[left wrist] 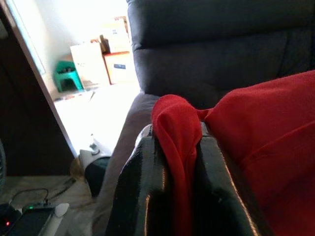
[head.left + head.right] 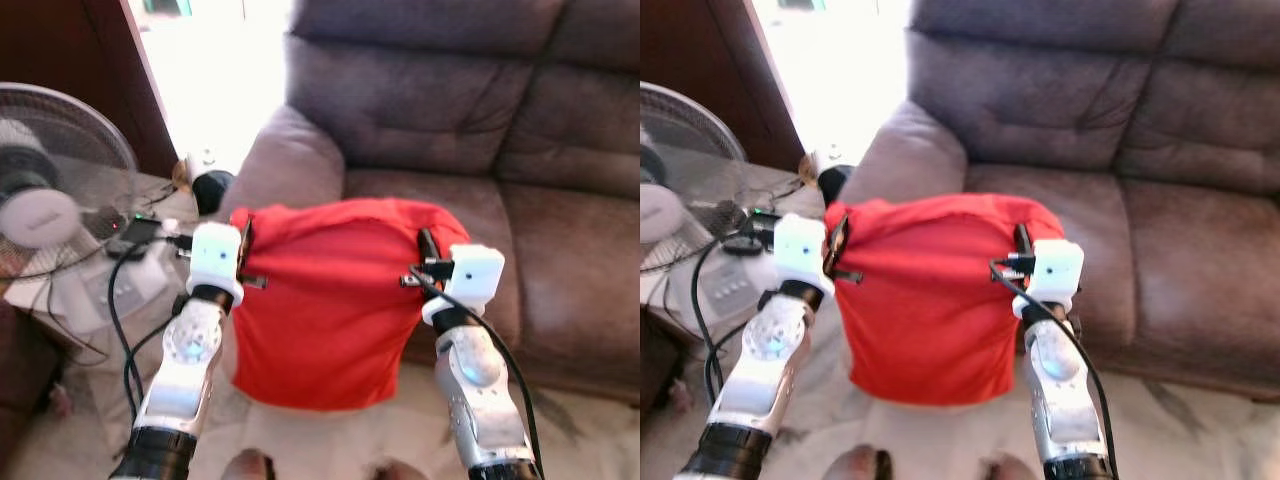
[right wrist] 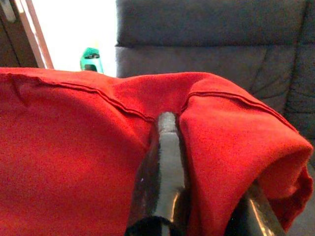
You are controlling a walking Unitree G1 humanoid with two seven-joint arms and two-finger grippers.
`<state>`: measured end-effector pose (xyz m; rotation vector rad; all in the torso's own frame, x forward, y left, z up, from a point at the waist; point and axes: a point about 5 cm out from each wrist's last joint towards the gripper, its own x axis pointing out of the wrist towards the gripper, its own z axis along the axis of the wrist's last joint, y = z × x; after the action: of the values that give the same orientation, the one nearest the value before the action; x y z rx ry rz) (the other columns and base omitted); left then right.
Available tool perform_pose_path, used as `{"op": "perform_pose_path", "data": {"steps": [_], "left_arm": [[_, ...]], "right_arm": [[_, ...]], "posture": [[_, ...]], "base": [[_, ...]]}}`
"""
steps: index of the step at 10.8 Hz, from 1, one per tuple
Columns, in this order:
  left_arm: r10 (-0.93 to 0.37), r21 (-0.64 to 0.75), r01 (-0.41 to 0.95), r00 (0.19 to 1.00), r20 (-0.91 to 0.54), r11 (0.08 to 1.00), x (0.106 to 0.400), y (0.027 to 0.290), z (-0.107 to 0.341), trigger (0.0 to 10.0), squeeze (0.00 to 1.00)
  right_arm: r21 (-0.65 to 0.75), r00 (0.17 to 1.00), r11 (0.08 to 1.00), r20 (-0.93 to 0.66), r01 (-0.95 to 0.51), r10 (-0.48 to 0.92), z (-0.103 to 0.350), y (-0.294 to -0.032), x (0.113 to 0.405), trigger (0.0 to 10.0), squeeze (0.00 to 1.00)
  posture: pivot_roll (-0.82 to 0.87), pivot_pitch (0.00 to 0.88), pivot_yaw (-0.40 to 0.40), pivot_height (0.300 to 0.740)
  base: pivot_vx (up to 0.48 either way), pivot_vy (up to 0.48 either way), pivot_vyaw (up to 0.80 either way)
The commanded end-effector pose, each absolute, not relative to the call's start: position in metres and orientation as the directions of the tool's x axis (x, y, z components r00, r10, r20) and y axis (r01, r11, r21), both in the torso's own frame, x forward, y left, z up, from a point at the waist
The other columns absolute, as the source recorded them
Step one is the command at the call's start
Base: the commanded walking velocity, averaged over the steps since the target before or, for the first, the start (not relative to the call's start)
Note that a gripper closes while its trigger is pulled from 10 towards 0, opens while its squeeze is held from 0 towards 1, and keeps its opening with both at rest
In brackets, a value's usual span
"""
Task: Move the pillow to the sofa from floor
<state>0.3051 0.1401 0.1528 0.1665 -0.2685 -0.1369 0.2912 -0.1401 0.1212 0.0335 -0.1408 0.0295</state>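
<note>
While beside sofa [image 2: 470,130]: fan [image 2: 55,190], cables [image 2: 120,310].

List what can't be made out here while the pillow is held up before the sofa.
- Left gripper: fingertips buried in the pillow fabric, left wrist view.
- Right gripper: one finger wrapped in cloth, right wrist view.
- Sofa seat front and floor beneath: hidden behind the pillow, eye views.
- Doorway: overexposed white, eye views.
- Fan: cut off by the frame edge.

Grey-brown padded leather sofa [image 2: 470,120] ahead, pale marble floor [image 2: 330,440] below. White round pedestal fan [image 2: 55,190] at left (dark wooden door frame [image 2: 150,90] behind), overexposed daylight through the doorway.
</note>
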Motion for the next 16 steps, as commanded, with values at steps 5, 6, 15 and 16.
{"op": "perform_pose_path", "data": {"steps": [5,6,15,16], "left_arm": [[-0.173,0.181,0.121,0.936,0.307,0.976,0.3061,0.1343,0.1637,10.0,0.00],[-0.173,0.179,0.121,0.936,0.307,0.976,0.3062,0.1339,0.1635,10.0,0.00],[-0.166,0.187,0.111,0.937,0.307,0.976,0.3093,0.1426,0.1628,10.0,0.00],[-0.166,0.188,0.111,0.936,0.309,0.976,0.3093,0.1424,0.1629,10.0,0.00]], "right_arm": [[0.011,0.976,1.000,0.217,0.019,-0.021,0.1336,-0.1537,0.2918,10.0,0.00],[0.011,0.976,1.000,0.216,0.021,-0.023,0.1330,-0.1546,0.2920,10.0,0.00],[0.013,0.972,1.000,0.233,0.013,-0.016,0.1337,-0.1534,0.2919,10.0,0.00],[0.011,0.972,1.000,0.234,0.013,-0.015,0.1339,-0.1538,0.2924,10.0,0.00]], "posture": [[0.06,0.078,-0.020,0.740],[0.06,0.073,-0.020,0.740],[0.04,0.021,-0.014,0.740],[0.04,0.019,-0.014,0.740]], "base": [[0.000,-0.480,0.00],[0.000,-0.480,0.00],[0.000,-0.480,-0.15],[0.000,-0.480,0.00]]}}
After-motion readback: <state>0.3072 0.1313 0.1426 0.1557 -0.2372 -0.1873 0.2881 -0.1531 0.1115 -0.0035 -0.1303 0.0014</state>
